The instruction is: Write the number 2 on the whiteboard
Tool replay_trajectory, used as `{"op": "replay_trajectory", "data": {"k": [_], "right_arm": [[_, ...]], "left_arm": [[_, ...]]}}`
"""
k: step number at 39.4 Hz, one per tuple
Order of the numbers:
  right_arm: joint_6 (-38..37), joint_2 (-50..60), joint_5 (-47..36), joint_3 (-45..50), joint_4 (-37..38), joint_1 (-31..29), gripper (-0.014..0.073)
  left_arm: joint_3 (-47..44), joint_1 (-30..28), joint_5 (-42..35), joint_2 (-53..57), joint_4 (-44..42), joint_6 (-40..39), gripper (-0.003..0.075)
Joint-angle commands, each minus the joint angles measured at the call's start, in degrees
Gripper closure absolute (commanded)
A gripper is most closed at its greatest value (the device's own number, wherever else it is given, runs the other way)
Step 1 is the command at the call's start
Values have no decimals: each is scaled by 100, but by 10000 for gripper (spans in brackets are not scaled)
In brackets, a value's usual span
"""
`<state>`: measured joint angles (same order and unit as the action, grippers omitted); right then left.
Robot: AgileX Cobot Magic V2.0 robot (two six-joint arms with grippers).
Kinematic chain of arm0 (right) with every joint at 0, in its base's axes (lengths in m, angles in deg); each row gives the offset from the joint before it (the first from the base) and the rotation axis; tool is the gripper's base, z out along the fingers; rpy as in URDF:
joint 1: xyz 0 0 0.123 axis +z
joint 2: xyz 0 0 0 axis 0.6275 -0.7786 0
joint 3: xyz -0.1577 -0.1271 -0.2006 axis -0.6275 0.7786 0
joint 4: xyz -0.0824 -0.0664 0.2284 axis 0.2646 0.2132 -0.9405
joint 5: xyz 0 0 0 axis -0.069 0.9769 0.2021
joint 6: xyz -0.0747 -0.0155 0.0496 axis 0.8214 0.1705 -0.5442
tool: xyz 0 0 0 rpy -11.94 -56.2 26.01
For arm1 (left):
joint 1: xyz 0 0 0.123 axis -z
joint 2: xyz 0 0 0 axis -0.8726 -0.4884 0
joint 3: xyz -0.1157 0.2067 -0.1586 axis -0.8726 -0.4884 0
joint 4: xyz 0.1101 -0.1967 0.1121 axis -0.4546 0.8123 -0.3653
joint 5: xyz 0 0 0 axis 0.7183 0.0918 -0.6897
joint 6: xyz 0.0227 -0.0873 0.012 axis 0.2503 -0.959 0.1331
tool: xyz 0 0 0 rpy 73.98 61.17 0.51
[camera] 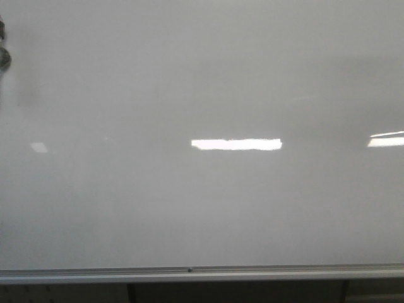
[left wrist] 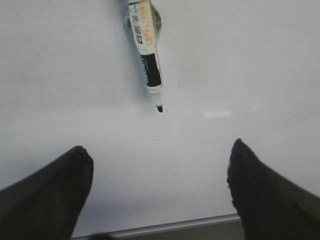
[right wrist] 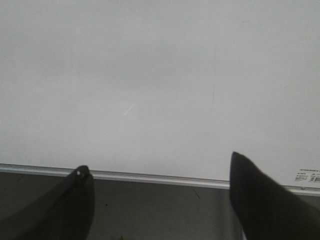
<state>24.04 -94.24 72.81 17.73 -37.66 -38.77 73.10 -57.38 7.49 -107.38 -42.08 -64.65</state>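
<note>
Marker (left wrist: 149, 55) lies uncapped on the whiteboard (camera: 202, 208) at its far left edge, untouched. Left gripper (left wrist: 159, 192): fingers spread, empty. Right gripper (right wrist: 160, 200): fingers spread, empty, at the board's near frame. No number visible on the board.

The place looks like an office, classroom or lab, though little beyond the work surface shows. A large glossy whiteboard (camera: 202, 208) with a silver metal frame fills nearly every view. Long bright rectangles mirrored in its surface match ceiling strip lights (camera: 237, 144) of the kind fitted in such rooms. A dry-erase marker (left wrist: 148, 55) with a printed label lies on the board, and a small printed sticker (right wrist: 308, 175) sits by the frame. Which of these rooms it is cannot be told.
</note>
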Motion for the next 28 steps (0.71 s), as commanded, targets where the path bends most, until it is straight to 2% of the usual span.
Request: {"op": "replay_trajectory", "data": {"k": [1, 13, 28], "right_arm": [[18, -12, -413, -203, 27, -23, 13], [18, -12, -413, -203, 27, -23, 13], [18, -12, -418, -203, 27, -23, 13]], "left_arm": [[407, 41, -488, -301, 73, -51, 176], [905, 41, -714, -1254, 214, -51, 176], [1025, 41, -1656, -1847, 429, -51, 176]]}}
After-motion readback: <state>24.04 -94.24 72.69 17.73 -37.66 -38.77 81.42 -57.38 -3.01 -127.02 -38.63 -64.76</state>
